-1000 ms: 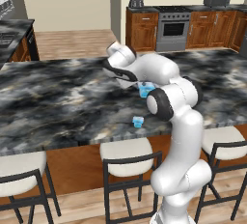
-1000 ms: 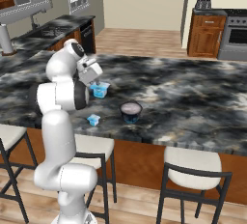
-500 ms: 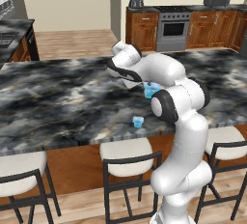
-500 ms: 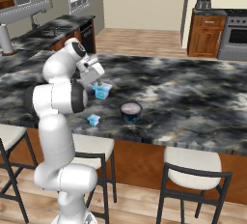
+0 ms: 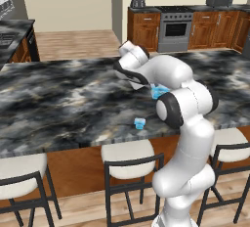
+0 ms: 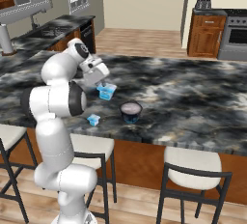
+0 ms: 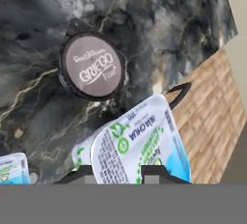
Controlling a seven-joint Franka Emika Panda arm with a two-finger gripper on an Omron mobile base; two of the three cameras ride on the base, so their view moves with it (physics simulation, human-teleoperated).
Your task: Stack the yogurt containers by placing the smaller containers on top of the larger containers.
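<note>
I am keeping the claw (image 6: 102,84) clamped on the bigger blue cup (image 6: 106,91), which is hanging just above the bench (image 6: 193,97), a little way from the dark-rimmed tub (image 6: 130,111). I am judging the cup light and thin-walled, easy to crush, with a slick foil top, so I am holding it by its sides under the rim. The tiny cup (image 6: 93,119) is sitting nearer the bench edge, on the tub's other side, apart from it.
</note>
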